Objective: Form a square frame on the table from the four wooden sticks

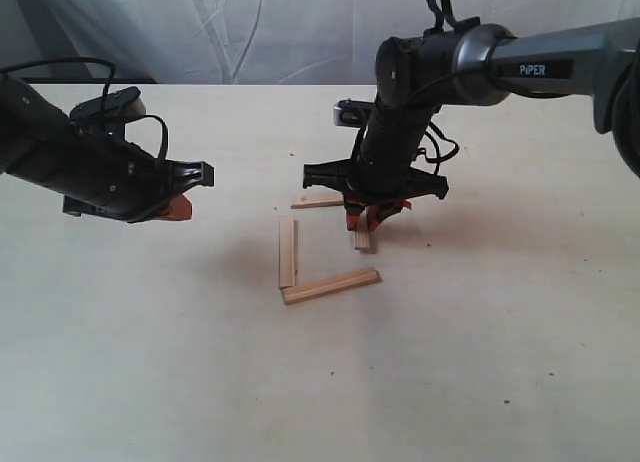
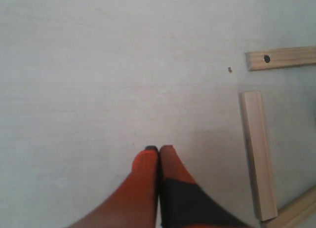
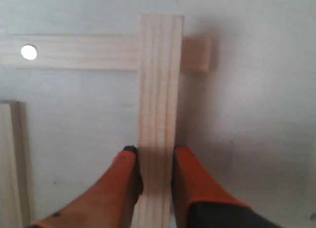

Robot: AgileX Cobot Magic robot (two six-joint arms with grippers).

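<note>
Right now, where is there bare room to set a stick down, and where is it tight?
Bare: the wide table camera-side of the near stick, and the strip between the left gripper and the left stick. Crowded: the far corner, where the right gripper holds the fourth stick over the holed stick.

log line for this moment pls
right gripper: shut on fourth stick, crossing above holed stick; left gripper: shut, empty; placed: left stick, bottom stick; phase: placing last side

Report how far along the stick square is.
Done: three pale flat wooden strips lie as the far, left and near sides on the cream table. In hand: the right claw grips the fourth strip, overlapping the holed far strip. Remaining: set it down as the right side. The left claw is shut, empty.
</note>
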